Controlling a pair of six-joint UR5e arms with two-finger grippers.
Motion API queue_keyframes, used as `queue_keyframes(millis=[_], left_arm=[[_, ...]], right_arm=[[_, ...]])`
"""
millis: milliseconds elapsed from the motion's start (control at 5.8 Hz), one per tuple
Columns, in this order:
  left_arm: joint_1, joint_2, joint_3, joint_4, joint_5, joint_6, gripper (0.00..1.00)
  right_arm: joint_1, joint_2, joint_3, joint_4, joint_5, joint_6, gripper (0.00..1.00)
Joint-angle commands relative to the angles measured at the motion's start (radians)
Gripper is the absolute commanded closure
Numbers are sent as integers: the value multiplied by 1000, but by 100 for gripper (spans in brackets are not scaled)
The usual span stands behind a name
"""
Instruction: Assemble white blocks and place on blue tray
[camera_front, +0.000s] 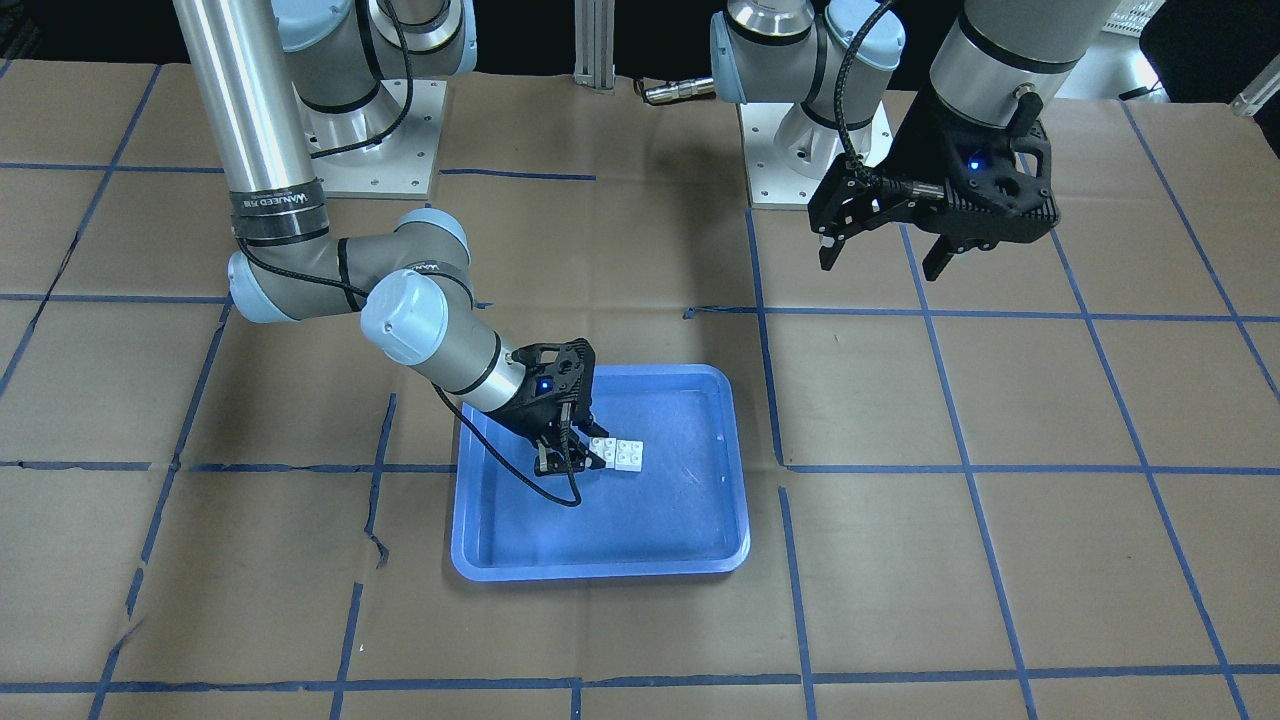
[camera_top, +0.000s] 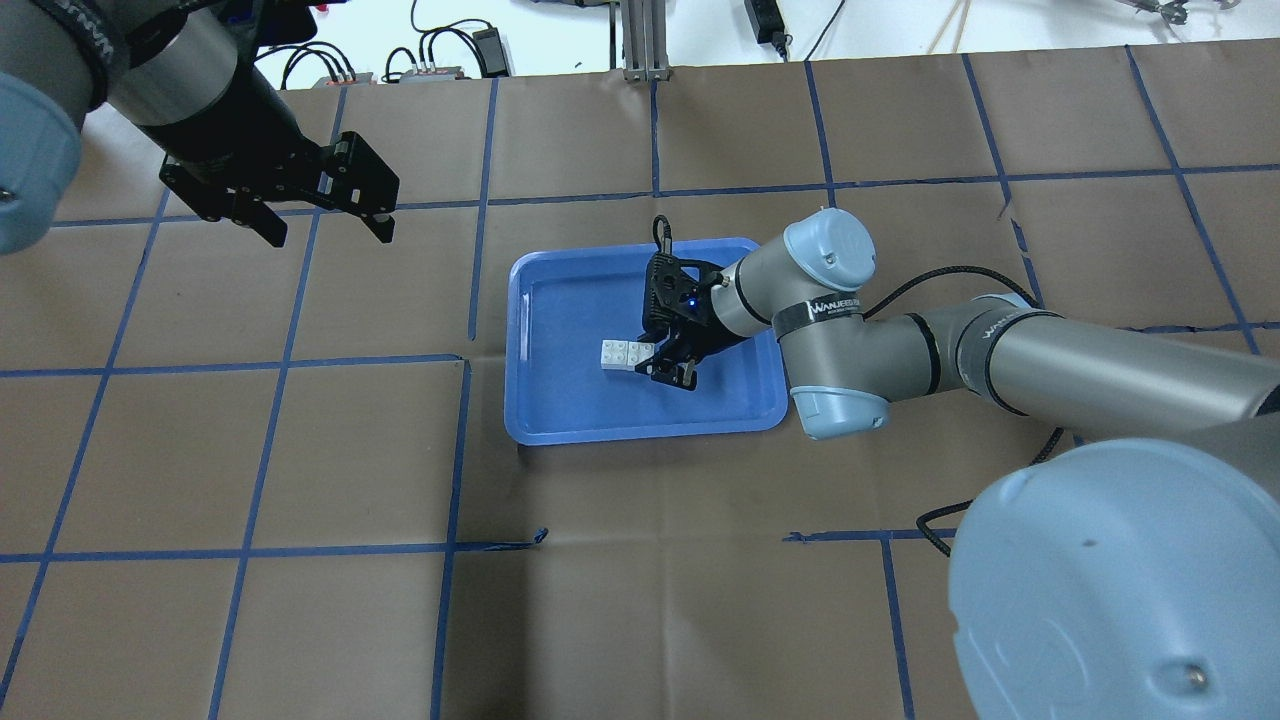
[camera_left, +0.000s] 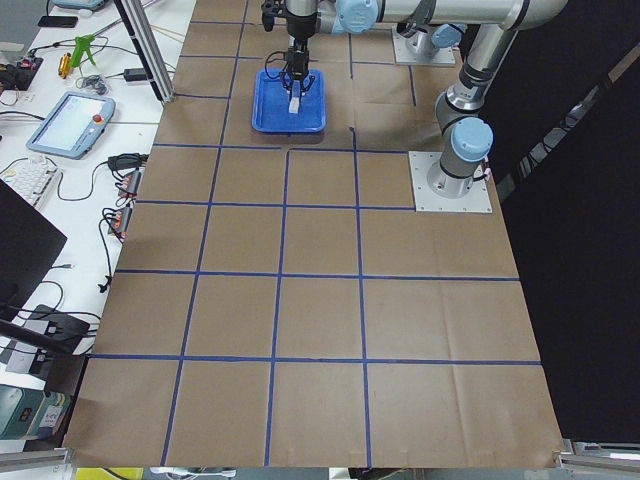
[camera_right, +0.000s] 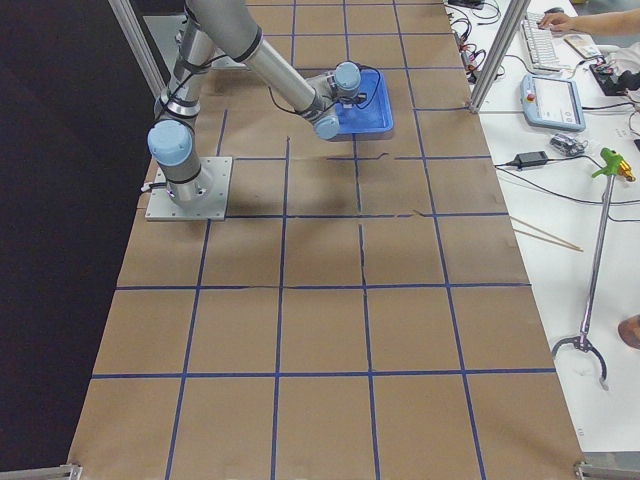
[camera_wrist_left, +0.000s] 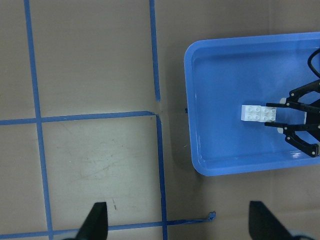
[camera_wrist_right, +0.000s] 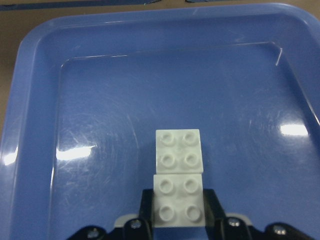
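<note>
The two white blocks (camera_front: 618, 453) lie joined end to end on the floor of the blue tray (camera_front: 690, 530), near its middle. My right gripper (camera_front: 583, 458) reaches low into the tray and is shut on the end of the pair nearest it. In the right wrist view its fingers (camera_wrist_right: 146, 204) press both sides of the near block (camera_wrist_right: 178, 200). The far block (camera_wrist_right: 178, 149) sticks out free. My left gripper (camera_top: 320, 228) is open and empty, held high over bare table well away from the tray (camera_top: 560, 410). The blocks also show in the left wrist view (camera_wrist_left: 259, 113).
The table is covered in brown paper with a blue tape grid (camera_top: 460, 450). The arm bases (camera_front: 800, 150) stand at the robot's side. Beyond the table edge, a tablet (camera_left: 70, 120) and cables lie on a white bench.
</note>
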Motion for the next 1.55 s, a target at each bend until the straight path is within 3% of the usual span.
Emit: queue_keyframes(millis=[0, 345, 517, 690, 862, 1034, 1379], left_arm=[[-1, 1, -1, -2, 0, 0, 1], [1, -4, -1, 1, 0, 0, 1], [4, 0, -1, 0, 1, 0, 1], [9, 0, -1, -2, 0, 0, 1], [9, 0, -1, -4, 0, 0, 1], [9, 1, -1, -5, 0, 0, 1], [9, 1, -2, -8, 0, 0, 1]], right_arm=[[0, 1, 0, 0, 0, 0, 73], [0, 16, -2, -7, 5, 0, 71], [0, 14, -2, -7, 2, 1, 65], [0, 14, -3, -7, 6, 3, 48], [0, 14, -5, -6, 8, 3, 5], [0, 8, -8, -4, 4, 9, 0], [-2, 2, -24, -3, -9, 35, 0]])
